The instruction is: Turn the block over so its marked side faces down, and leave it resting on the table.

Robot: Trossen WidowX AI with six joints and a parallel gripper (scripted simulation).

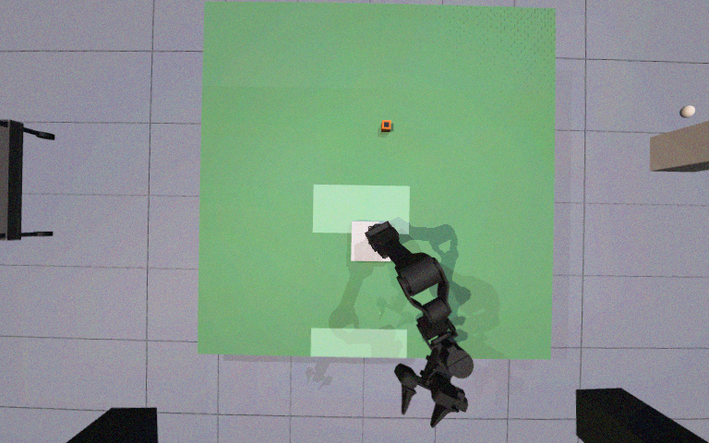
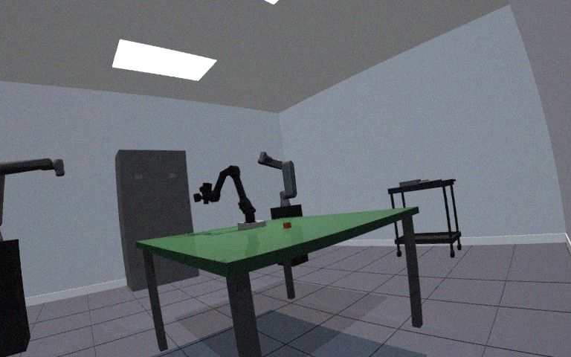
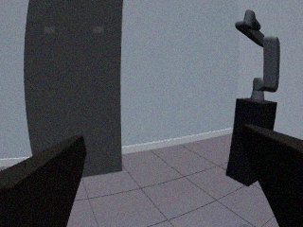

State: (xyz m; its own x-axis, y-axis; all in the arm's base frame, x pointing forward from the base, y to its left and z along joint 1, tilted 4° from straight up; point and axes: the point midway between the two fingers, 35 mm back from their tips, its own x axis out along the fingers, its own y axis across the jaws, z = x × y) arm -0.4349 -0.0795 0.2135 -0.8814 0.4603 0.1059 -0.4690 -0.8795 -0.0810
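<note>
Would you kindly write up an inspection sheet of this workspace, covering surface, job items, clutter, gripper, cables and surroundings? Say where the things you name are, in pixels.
Surface: green tabletop (image 1: 270,137) (image 2: 279,234), pale glare patches.
Job's things: orange block (image 1: 386,125) (image 2: 287,224), dark square on its upward face.
Clutter: nothing seen.
Gripper: open (image 1: 418,418) (image 3: 166,132), beyond the table edge, away from the block.
Cables: nothing seen.
Surroundings: grey cabinet (image 2: 153,212) (image 3: 76,85), wheeled cart (image 2: 421,187), two grey arms on black pedestals, ceiling light (image 2: 162,59).

A green, square-topped counter stands on dark legs over a tiled floor; directly on it sit a small orange block with a dark square on its upper face and, well apart from it, the arm's pale base plate, with pale patches of light on the green surface
</note>
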